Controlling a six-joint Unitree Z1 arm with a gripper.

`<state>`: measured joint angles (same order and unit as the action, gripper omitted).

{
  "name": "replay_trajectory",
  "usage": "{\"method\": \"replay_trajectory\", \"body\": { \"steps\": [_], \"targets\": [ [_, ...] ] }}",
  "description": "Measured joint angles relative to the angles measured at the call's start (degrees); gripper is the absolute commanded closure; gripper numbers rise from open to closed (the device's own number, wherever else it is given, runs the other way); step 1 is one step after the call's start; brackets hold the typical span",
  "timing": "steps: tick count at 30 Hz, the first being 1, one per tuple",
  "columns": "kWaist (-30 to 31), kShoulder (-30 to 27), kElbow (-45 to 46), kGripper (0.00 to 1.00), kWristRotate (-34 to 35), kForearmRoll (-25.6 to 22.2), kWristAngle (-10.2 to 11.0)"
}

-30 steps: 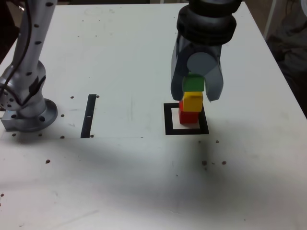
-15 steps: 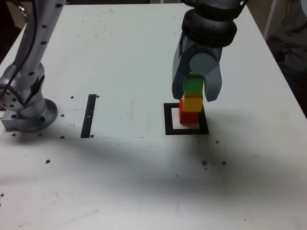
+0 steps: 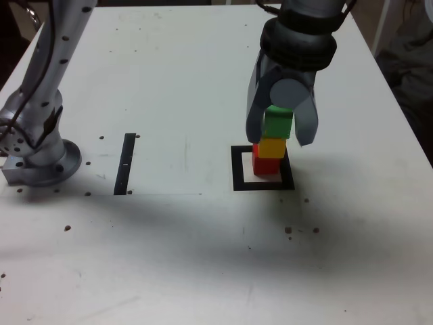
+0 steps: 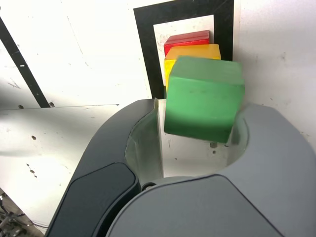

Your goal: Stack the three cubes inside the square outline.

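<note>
Three cubes (image 3: 272,148) are stacked inside the square outline (image 3: 238,169), green uppermost and offset. The jaws of the gripper (image 3: 281,139) are spread apart about the green cube (image 3: 278,122). The white tabletop (image 3: 183,257) is marked by dark specks and a black strip (image 3: 124,166); beyond, dark, indistinct material (image 3: 409,81) is seen.

White table (image 3: 169,257) fills most of your exterior view. Black square outline (image 3: 237,169) lies right of centre; red cube (image 3: 266,166) sits directly on the table inside it, toward its right side. Left of centre you have a straight black strip (image 3: 124,164). Arm base (image 3: 44,166) stands at the left edge. Dark specks (image 3: 67,228) dot the surface.
</note>
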<state>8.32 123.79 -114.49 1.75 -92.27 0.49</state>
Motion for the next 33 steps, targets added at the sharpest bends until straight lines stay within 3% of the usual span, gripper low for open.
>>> {"method": "replay_trajectory", "body": {
  "steps": [13,21,27,33],
  "targets": [
    [-0.01,-0.16,0.32,0.00,0.00,0.00,0.61],
    [-0.01,-4.50,2.71,0.00,0.41,-0.12,1.95],
    [0.52,-9.58,7.28,0.00,1.93,-0.07,4.97],
    [0.76,-16.74,17.91,0.00,4.26,0.80,7.64]
  ]
}}
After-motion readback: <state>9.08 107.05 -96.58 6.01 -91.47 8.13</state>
